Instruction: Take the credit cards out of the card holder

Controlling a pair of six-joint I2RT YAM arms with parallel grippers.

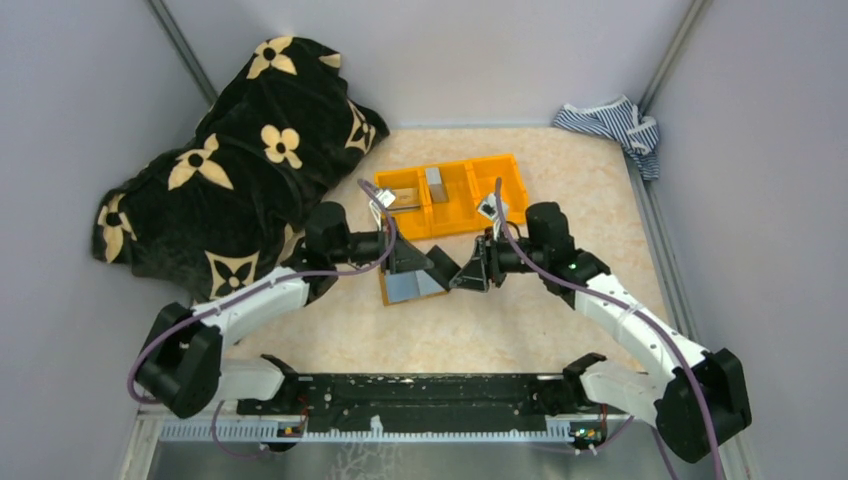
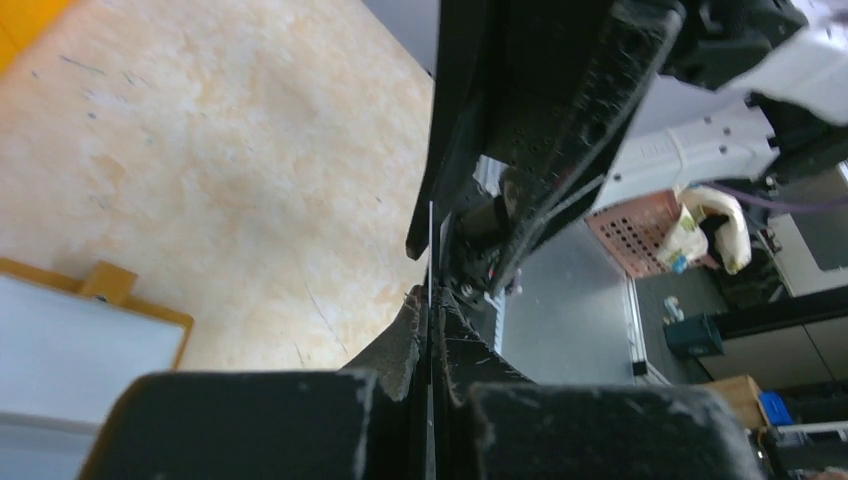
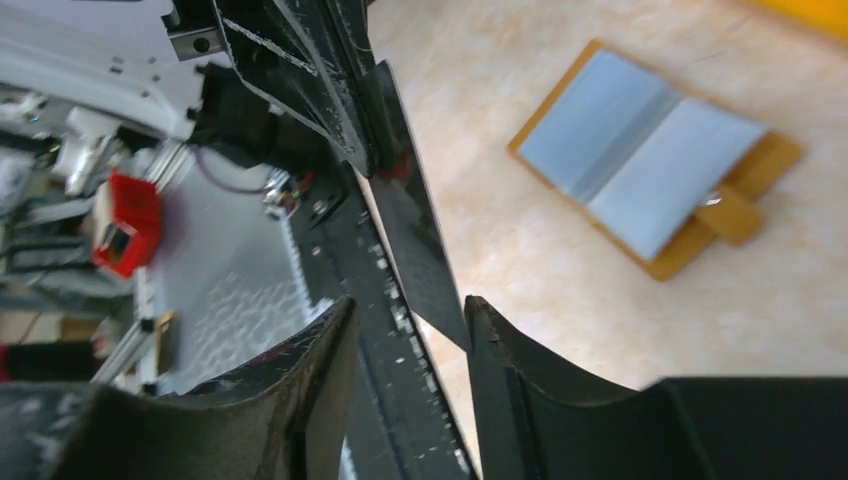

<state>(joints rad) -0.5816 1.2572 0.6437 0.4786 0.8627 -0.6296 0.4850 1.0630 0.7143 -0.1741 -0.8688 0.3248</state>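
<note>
Surface: beige marbled top inside grey walls. A black flower-print cloth lies at the rear left, a striped cloth in the rear right corner, and an orange three-compartment bin at the rear centre.

Item 1, card holder: spread open and flat on the surface, just in front of the bin. The grey-blue inside faces up and the snap tab sticks out at one side. Whether its pockets hold more cards cannot be told. Judged light, soft and floppy, and likely to slide or lift unless pinned at an edge.

Item 2, credit card: dark and glossy, held in the air just beside the holder, between the two tools. Judged thin, stiff, light and slick-faced. Best pinched across its flat faces near an edge, with enough overlap to stop it pivoting.

Left tool: clamped shut on one end of the card.

Right tool: fingers stand apart on either side of the card's other end, not pinching it.
</note>
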